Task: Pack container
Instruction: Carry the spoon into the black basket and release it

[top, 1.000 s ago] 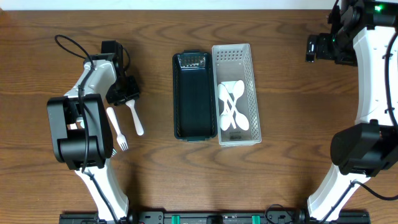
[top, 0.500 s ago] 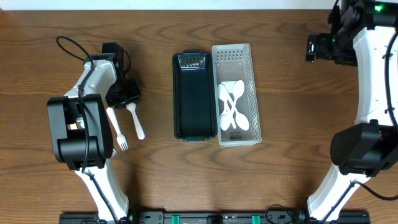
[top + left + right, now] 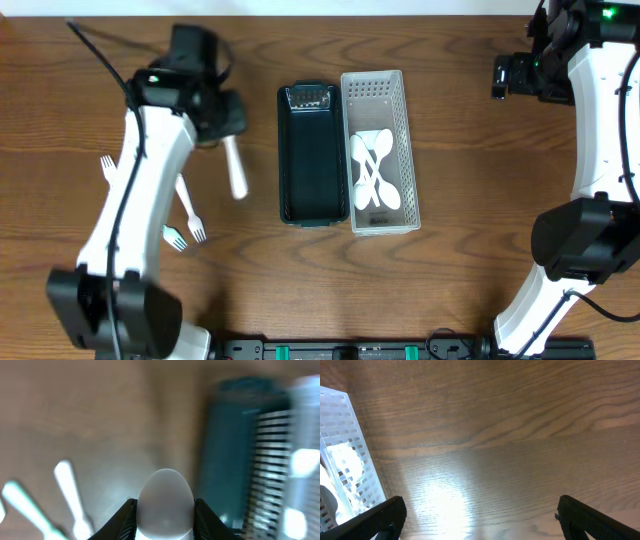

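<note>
My left gripper [image 3: 226, 118] is shut on a white plastic utensil [image 3: 236, 170] and holds it above the table, just left of the dark teal tray [image 3: 292, 160]. In the left wrist view the utensil's rounded end [image 3: 165, 502] sits between the two fingers [image 3: 165, 522], with the teal tray [image 3: 225, 460] to the right. A white perforated basket [image 3: 405, 150] next to the tray holds several white spoons [image 3: 372, 175]. My right gripper [image 3: 500, 76] is open and empty at the far right back; in its wrist view its fingers [image 3: 480, 515] hang over bare wood.
Loose forks lie on the table at the left: a white one [image 3: 191, 212], a teal one [image 3: 174, 237] and another white one [image 3: 107, 165]. The left wrist view shows blurred forks [image 3: 70, 492] at lower left. The basket's corner [image 3: 345, 455] shows in the right wrist view.
My left gripper has closed on the white utensil, lifted it off the table and carried it right toward the teal tray. The arm now stretches over the forks. The right arm has not moved.
</note>
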`<state>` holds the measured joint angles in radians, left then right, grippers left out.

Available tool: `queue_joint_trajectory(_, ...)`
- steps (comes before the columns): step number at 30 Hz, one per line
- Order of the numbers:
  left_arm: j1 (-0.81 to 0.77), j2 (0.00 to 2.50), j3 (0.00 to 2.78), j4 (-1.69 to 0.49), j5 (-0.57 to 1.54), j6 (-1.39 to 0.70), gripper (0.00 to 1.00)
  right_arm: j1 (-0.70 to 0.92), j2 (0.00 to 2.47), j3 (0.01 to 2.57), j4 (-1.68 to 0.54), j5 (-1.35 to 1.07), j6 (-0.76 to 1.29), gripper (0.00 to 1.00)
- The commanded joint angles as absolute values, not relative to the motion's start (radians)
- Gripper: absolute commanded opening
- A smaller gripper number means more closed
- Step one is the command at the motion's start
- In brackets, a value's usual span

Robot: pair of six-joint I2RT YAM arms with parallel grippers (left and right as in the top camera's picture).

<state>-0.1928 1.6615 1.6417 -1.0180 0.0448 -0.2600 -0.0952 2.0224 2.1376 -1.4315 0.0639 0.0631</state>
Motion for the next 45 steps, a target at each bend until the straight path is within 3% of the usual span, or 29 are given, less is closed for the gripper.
queue_joint_trajectory(1,-0.297,1.658,1.711,-0.994,0.033,-0.274,0.19,-0.100,2.031,2.133,-1.431,0.075,0.051,0.99)
queue_joint_trajectory(8,-0.429,1.764,1.713,-0.858,0.033,-0.294,0.19,-0.100,2.031,2.133,-1.436,0.075,0.051,0.99)
queue_joint_trajectory(10,-0.438,1.823,1.713,-0.863,0.033,-0.294,0.19,-0.100,2.031,2.133,-1.442,0.074,0.051,0.99)
queue_joint_trajectory(12,-0.438,1.880,1.713,-0.874,0.034,-0.294,0.11,-0.100,2.031,2.133,-1.448,0.075,0.051,0.99)
queue_joint_trajectory(26,-0.438,2.073,1.712,-0.887,0.033,-0.289,0.06,-0.100,2.031,2.133,-1.451,0.075,0.051,0.99)
queue_joint_trajectory(27,-0.438,2.073,1.712,-0.886,0.033,-0.289,0.08,-0.100,2.031,2.133,-1.451,0.075,0.051,0.99)
queue_joint_trajectory(29,-0.438,2.072,1.712,-0.884,0.033,-0.289,0.39,-0.100,2.031,2.133,-1.451,0.075,0.051,0.99)
queue_joint_trajectory(33,-0.437,2.072,1.713,-0.883,0.033,-0.270,0.64,-0.100,2.031,2.133,-1.451,0.075,0.051,0.99)
queue_joint_trajectory(42,-0.437,1.992,1.746,-0.896,0.024,-0.125,0.67,-0.100,2.031,2.133,-1.448,0.075,0.051,0.99)
queue_joint_trajectory(45,-0.436,1.907,1.784,-0.936,-0.076,-0.115,0.71,-0.100,2.031,2.133,-1.448,0.075,0.051,0.99)
